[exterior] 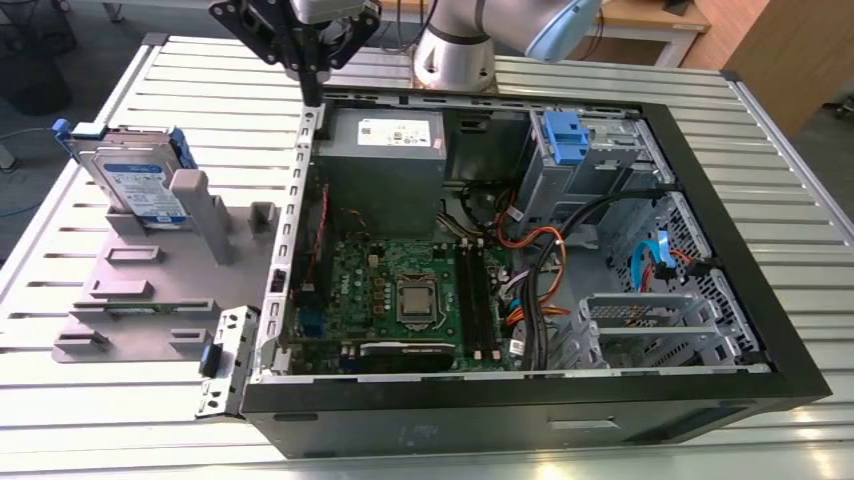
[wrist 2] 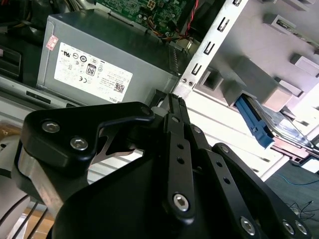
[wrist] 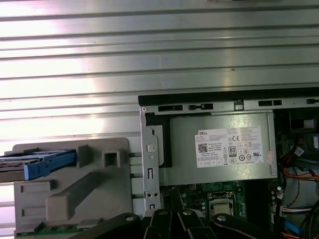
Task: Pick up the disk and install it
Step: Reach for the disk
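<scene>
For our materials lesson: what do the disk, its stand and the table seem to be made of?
Disk: silver-grey body, seemingly metal; blue frame looks plastic.
Stand: probably plastic; matte grey, dull, moulded shapes.
Table: ribbed bare metal, likely aluminium; bright reflections.

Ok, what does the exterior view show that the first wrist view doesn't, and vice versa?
Exterior view adds the tool position: shut, over the case wall beside the power supply, plus the blue bracket and drive cage. First wrist view adds the disk's thin edge, seen from above. Shared: disk standing in the grey stand, power supply, motherboard.
</scene>
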Robot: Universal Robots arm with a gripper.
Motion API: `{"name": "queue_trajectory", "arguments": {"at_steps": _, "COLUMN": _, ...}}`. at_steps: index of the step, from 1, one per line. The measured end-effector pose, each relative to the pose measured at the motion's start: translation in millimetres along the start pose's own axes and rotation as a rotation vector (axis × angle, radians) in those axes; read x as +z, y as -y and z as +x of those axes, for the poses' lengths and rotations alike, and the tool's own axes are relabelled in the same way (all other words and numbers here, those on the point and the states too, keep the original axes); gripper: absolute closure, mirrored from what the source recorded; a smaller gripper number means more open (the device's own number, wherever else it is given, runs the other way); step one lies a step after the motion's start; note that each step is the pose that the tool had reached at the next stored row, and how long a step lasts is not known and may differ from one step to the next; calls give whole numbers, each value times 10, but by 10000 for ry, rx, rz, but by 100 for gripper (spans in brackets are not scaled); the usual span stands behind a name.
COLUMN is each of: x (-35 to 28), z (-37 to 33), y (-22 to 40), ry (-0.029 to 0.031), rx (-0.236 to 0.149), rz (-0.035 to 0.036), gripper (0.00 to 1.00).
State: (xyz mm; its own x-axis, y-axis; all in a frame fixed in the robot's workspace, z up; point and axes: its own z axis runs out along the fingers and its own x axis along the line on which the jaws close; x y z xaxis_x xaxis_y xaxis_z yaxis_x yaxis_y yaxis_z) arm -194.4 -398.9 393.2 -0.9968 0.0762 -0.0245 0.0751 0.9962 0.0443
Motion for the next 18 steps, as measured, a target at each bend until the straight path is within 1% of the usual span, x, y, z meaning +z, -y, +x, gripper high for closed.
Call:
{"name": "queue_trajectory", "arguments": {"at_steps": 11, "x": -1, "z": 27, "y": 2, "ry": 0, "rx": -1, "rz": 0, "gripper": 89}}
{"name": "queue_trajectory", "arguments": {"at_steps": 13, "x": -2, "z": 63, "y": 5, "ry": 0, "rx": 0, "rz": 0, "gripper": 89}}
{"name": "queue_trajectory", "arguments": {"at_steps": 18, "x": -2, "z": 73, "y": 5, "ry": 0, "rx": 1, "rz": 0, "gripper": 89}}
